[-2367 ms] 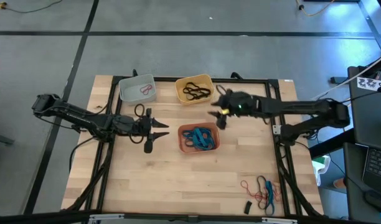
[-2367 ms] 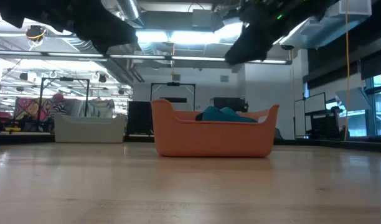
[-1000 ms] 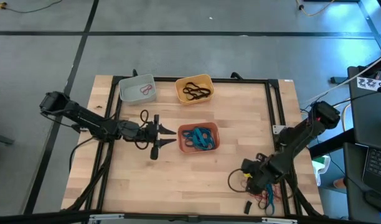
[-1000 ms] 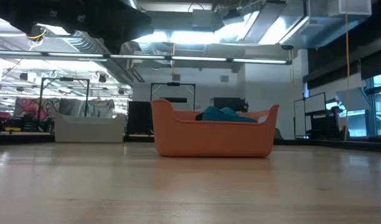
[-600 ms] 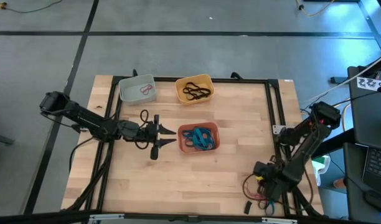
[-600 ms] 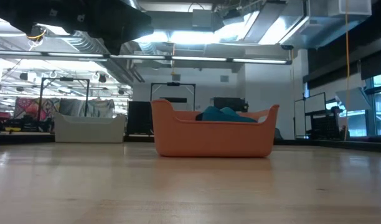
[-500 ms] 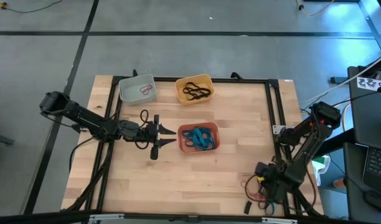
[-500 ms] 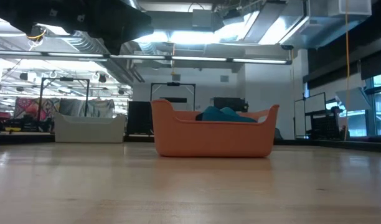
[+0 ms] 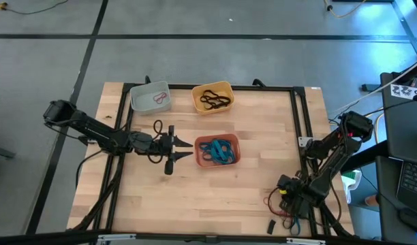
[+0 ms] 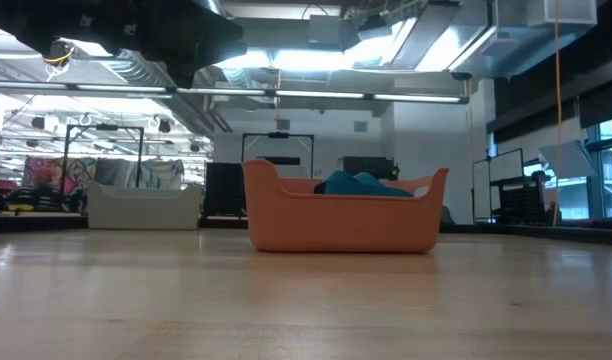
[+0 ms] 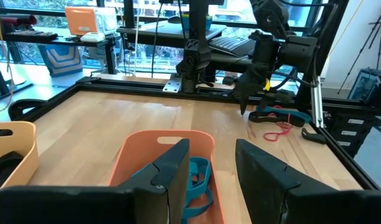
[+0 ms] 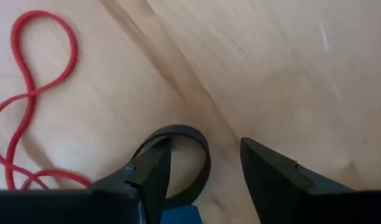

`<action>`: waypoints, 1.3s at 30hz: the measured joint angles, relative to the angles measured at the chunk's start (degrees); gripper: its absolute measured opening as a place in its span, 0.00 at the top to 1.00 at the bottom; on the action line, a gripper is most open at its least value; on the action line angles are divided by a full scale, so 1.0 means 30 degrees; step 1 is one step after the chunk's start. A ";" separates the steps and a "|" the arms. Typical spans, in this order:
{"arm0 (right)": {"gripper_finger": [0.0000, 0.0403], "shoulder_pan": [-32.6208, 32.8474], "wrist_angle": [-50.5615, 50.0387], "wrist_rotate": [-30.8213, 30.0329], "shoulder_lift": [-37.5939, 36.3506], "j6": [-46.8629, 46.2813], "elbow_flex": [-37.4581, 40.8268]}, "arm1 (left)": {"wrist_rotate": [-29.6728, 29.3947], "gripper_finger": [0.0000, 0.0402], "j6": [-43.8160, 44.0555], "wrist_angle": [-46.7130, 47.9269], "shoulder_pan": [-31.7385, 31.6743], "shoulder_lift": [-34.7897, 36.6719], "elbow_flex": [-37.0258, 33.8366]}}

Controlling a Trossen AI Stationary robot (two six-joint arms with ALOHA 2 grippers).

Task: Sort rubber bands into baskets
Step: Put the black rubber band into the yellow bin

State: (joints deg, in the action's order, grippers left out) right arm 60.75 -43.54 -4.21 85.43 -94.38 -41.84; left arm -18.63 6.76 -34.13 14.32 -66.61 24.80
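Three baskets stand on the table: a grey-white one (image 9: 150, 96) with a red band, a yellow one (image 9: 212, 97) with black bands, a salmon one (image 9: 217, 151) with blue bands. Loose red, blue and black rubber bands (image 9: 291, 212) lie at the near right corner. My right gripper (image 9: 285, 196) is open just above them. In the right wrist view it (image 12: 202, 147) straddles one side of a black band (image 12: 189, 134), with a red band (image 12: 28, 93) beside it. My left gripper (image 9: 184, 150) is open and empty, left of the salmon basket (image 11: 159, 155). My right gripper points down at the black band's loop (image 12: 203, 155) lying flat on the table. One fingertip (image 12: 154, 167) stands over the inside of the loop, the other outside it. I cannot tell whether either finger touches the band.
A small black object (image 9: 270, 225) lies near the front edge by the pile. A black frame (image 9: 300, 129) runs around the tabletop. Bare wood lies between the salmon basket and the pile. The low view shows the salmon basket (image 10: 341, 215) and the grey-white one (image 10: 144, 205) behind.
My right gripper has swung from beside the yellow basket to the near right corner, then shifted a little toward the table's right edge over the loose bands. My left gripper edged toward the salmon basket earlier and has kept still since.
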 joint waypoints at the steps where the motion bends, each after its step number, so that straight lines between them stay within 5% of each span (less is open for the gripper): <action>1: 0.53 -0.0005 0.0220 0.0106 0.0000 -0.0044 0.0149 | 0.0000 0.68 0.0000 0.0000 -0.0009 0.0000 0.0000; 5: 0.61 0.0000 0.0548 0.0220 -0.0015 -0.0054 0.0370 | -0.0007 0.68 -0.0008 0.0000 -0.0018 0.0000 0.0000; 14: 0.98 0.0003 0.0513 -0.0420 -0.0015 0.0049 0.0372 | -0.0007 0.68 -0.0058 0.0007 -0.0018 0.0000 0.0000; 30: 0.97 -0.0007 -0.2709 -0.5617 -0.0007 0.0553 -0.2154 | -0.0007 0.68 -0.0037 0.0007 -0.0018 0.0000 0.0000; 39: 0.99 -0.0007 -0.5984 -1.1052 -0.0007 0.0562 -0.4242 | -0.0007 0.68 -0.0022 0.0007 -0.0018 0.0000 0.0000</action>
State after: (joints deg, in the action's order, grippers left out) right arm 60.73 -61.49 -37.37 85.41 -92.69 -54.57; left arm -18.65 6.70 -34.11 14.26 -66.61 24.80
